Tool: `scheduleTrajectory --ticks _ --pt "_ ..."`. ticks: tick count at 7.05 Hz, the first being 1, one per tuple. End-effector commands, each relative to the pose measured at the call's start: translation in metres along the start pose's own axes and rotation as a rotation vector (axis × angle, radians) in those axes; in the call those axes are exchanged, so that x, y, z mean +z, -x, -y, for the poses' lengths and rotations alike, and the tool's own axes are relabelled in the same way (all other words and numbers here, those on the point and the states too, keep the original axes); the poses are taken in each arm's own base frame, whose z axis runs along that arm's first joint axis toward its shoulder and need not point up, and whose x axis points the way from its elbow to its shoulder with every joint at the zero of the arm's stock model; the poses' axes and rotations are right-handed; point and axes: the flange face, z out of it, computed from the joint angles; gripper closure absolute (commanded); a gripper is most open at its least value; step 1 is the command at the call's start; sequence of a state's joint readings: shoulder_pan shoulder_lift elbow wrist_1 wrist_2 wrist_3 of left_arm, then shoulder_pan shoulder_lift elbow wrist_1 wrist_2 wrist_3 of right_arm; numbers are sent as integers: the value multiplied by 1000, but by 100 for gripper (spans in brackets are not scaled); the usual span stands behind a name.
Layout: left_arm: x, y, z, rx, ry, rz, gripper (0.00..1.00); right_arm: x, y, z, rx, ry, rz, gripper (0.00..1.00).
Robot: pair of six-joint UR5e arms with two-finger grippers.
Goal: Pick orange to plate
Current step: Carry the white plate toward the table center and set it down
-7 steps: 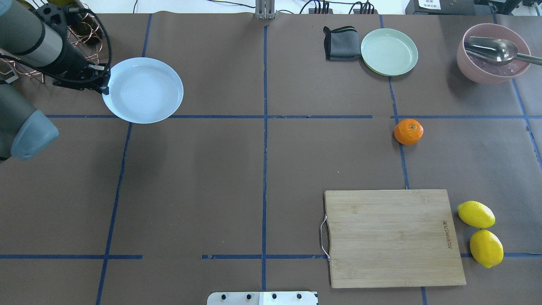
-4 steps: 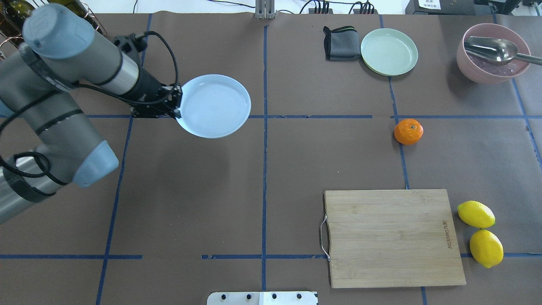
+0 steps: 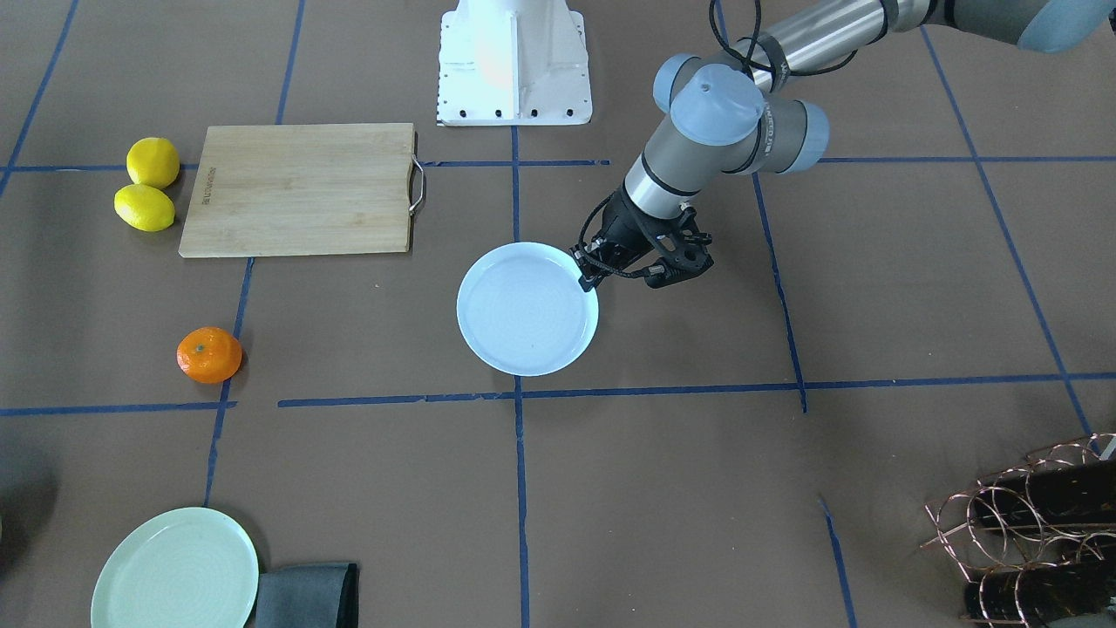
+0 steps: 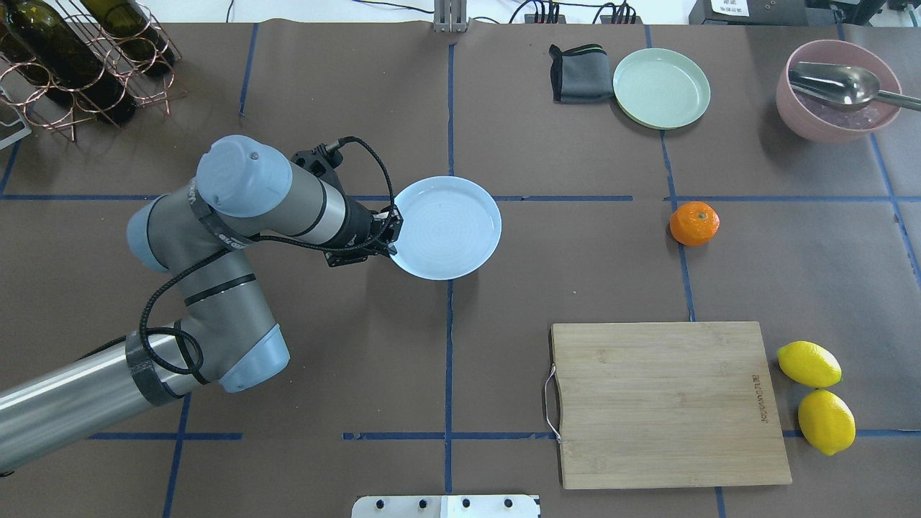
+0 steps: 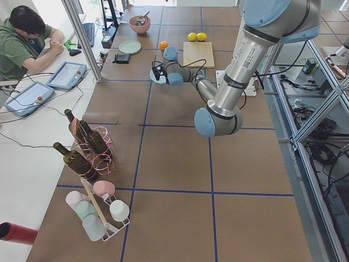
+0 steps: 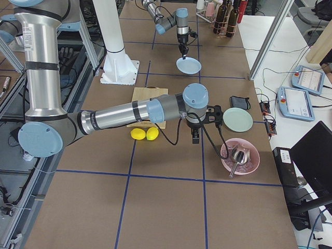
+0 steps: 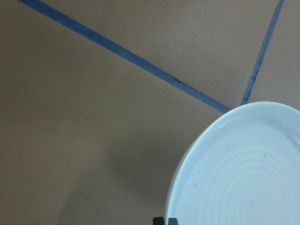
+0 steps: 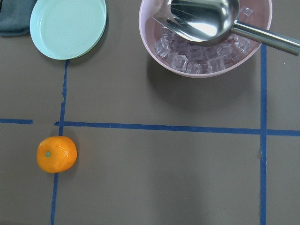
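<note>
The orange (image 4: pixel 694 223) lies on a blue tape line right of centre, alone; it also shows in the front view (image 3: pixel 209 355) and low left in the right wrist view (image 8: pixel 56 153). My left gripper (image 4: pixel 392 232) is shut on the near-left rim of the pale bluish-white plate (image 4: pixel 446 226), holding it level near the table's middle, well left of the orange. The plate fills the lower right of the left wrist view (image 7: pixel 243 173), its shadow on the paper beside it. My right gripper (image 6: pixel 196 136) shows only in the right side view; I cannot tell whether it is open or shut.
A pale green plate (image 4: pixel 661 88) and grey cloth (image 4: pixel 579 73) lie at the back, a pink bowl (image 4: pixel 791 108) with ice and a metal scoop back right. A wooden cutting board (image 4: pixel 669 403) and two lemons (image 4: pixel 809 363) sit front right. A bottle rack (image 4: pixel 72 65) stands back left.
My left arm has carried the plate from the far left to the table's middle, and it looks smaller, so lower. The orange has not moved.
</note>
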State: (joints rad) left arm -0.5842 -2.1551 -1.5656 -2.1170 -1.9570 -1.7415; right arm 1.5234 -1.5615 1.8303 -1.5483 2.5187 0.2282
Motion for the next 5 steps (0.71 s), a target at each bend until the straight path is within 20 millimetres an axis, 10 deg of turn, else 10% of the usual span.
scheduleTrajectory --ticks 1,4,5 --pt "24 7 -18 3 -2 7 100 -2 5 0 -7 -4 1 0" --pt "28 12 -21 26 5 15 88 -1 5 -1 -8 -1 2 0" --pt "28 15 -18 57 0 21 1 -1 6 0 -8 -2 2 0"
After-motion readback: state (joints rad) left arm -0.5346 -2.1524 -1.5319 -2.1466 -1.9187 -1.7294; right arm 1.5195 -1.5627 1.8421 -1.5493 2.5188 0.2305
